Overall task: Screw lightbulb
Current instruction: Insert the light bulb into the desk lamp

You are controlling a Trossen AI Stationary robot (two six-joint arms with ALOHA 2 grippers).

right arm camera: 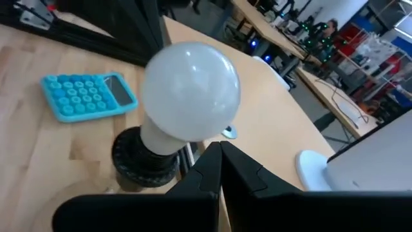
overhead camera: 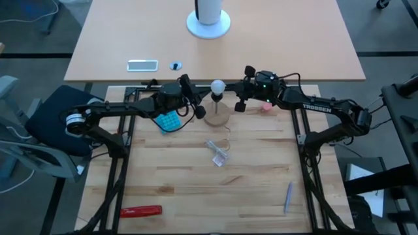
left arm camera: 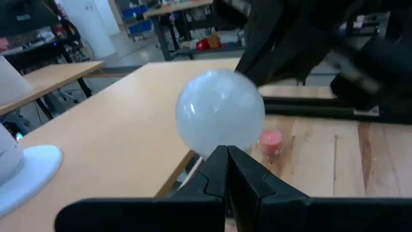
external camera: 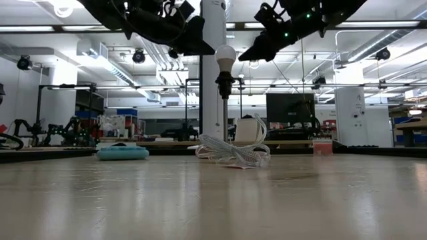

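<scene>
The white globe lightbulb [overhead camera: 217, 86] stands upright with its base in a black socket [external camera: 225, 83]. The socket is on a thin stem above the round wooden disc [overhead camera: 217, 117]. The bulb also shows in the left wrist view [left arm camera: 220, 113] and the right wrist view [right arm camera: 190, 90]. My left gripper [overhead camera: 198, 109] is shut and hovers just left of the bulb, its fingertips [left arm camera: 226, 169] closed in front of it. My right gripper [overhead camera: 241, 103] is shut just right of the bulb, its fingertips [right arm camera: 216, 161] closed. Neither touches the bulb.
A blue calculator [overhead camera: 168, 121] lies left of the disc, and a small pink-red round thing [overhead camera: 266, 106] lies to its right. A clear plastic wrapper [overhead camera: 219, 153] lies nearer. A red tool [overhead camera: 140, 211] and a pen [overhead camera: 287, 196] lie near the front edge. A white stand [overhead camera: 209, 23] is far back.
</scene>
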